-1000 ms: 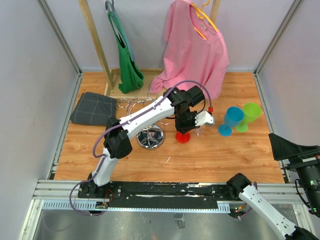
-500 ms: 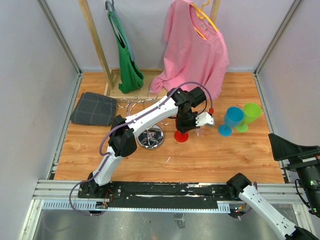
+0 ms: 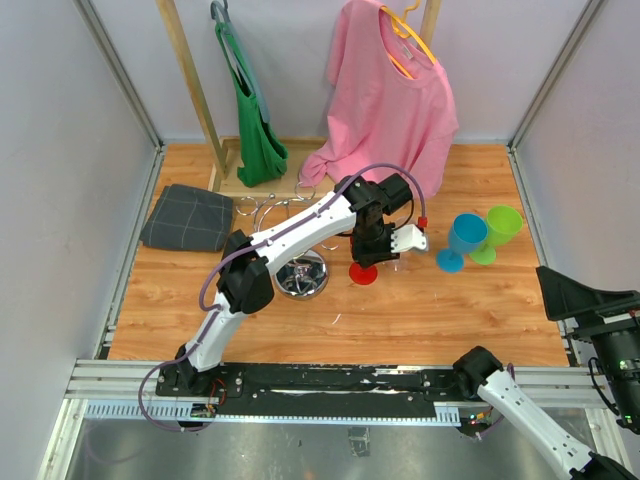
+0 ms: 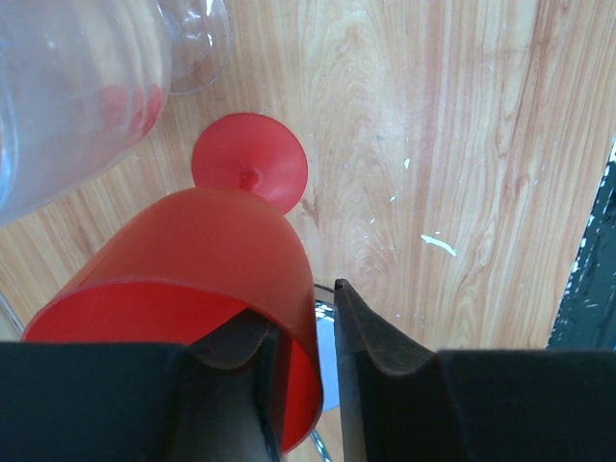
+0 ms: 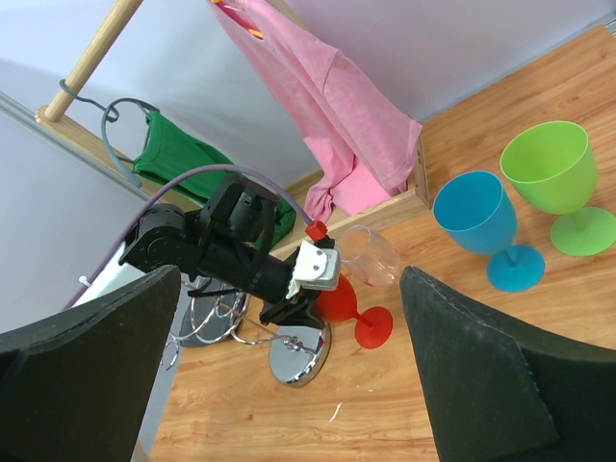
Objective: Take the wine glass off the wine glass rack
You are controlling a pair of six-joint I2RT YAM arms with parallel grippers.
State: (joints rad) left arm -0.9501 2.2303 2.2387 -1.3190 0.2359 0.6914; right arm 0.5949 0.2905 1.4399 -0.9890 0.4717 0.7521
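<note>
The red wine glass (image 3: 363,272) stands with its foot on the wooden table, just right of the chrome wine glass rack (image 3: 301,277). My left gripper (image 3: 372,243) straddles the glass rim, with one finger inside the bowl and one outside. In the left wrist view a thin gap shows between the red rim (image 4: 289,289) and the outer finger (image 4: 371,337), so the jaws are slightly open. A clear glass (image 5: 371,252) lies beside the red one (image 5: 358,310). My right gripper (image 5: 294,380) is wide open and empty, far off at the near right (image 3: 585,298).
A blue glass (image 3: 463,240) and a green glass (image 3: 498,232) stand to the right. A pink shirt (image 3: 390,100) and a green bag (image 3: 256,130) hang on a wooden frame at the back. A folded grey cloth (image 3: 187,217) lies at the left.
The left arm shifted the red glass slightly left a second ago. It has held still over the last half second. The right arm has not moved.
</note>
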